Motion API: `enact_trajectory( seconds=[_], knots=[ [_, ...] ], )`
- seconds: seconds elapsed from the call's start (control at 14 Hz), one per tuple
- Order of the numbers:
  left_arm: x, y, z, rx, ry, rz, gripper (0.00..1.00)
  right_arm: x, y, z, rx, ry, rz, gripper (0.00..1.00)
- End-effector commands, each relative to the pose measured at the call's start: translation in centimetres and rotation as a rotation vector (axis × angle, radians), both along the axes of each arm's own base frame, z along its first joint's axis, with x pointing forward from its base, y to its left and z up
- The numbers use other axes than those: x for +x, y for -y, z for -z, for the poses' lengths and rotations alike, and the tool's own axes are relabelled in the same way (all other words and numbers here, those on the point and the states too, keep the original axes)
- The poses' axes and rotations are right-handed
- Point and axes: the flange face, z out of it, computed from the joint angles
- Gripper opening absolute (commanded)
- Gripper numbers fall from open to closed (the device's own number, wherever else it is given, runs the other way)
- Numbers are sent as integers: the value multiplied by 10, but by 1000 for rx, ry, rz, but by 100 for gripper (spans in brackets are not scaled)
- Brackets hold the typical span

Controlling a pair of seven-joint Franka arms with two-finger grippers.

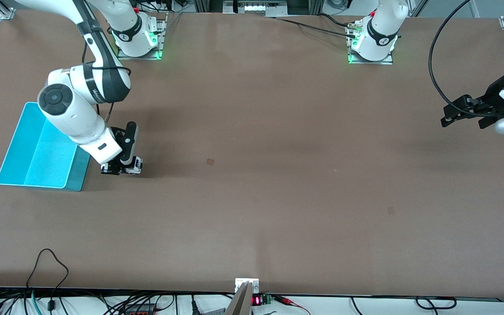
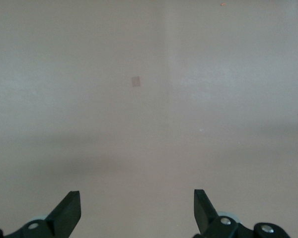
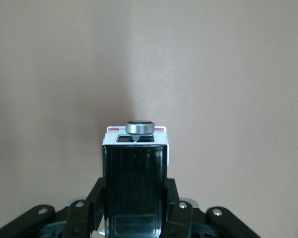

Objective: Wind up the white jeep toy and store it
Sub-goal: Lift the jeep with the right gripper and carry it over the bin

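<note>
The white jeep toy [image 1: 133, 165] is small, white with a black roof and dark wheels, and is held above the table just beside the turquoise bin [image 1: 37, 148]. My right gripper [image 1: 120, 166] is shut on it, fingers pressed against both sides of its body. In the right wrist view the jeep [image 3: 135, 163] fills the space between the fingers, black roof up and a grey spare wheel at its end. My left gripper [image 1: 464, 114] is open and empty, held above the table at the left arm's end; its fingertips [image 2: 69, 208] stand wide apart over bare table.
The turquoise bin is open-topped and shows nothing in it. It lies toward the right arm's end of the table. Two small dark patches [image 1: 210, 162] mark the brown tabletop. Cables run along the table edge nearest the front camera.
</note>
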Motion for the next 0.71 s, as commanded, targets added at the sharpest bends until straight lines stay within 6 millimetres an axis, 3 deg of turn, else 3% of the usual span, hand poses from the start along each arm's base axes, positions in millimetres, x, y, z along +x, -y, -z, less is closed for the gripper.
enact_trajectory(
  seconds=[0.0, 0.29, 0.64],
  knots=[
    [-2, 0, -7, 23, 5, -10, 100, -7, 9, -26, 10, -6, 19, 0],
    [-6, 2, -9, 23, 2, -41, 100, -11, 40, -38, 4, -41, 0, 0],
    [-13, 2, -4, 23, -1, -43, 100, -16, 98, -45, -15, -92, -99, 0]
  ],
)
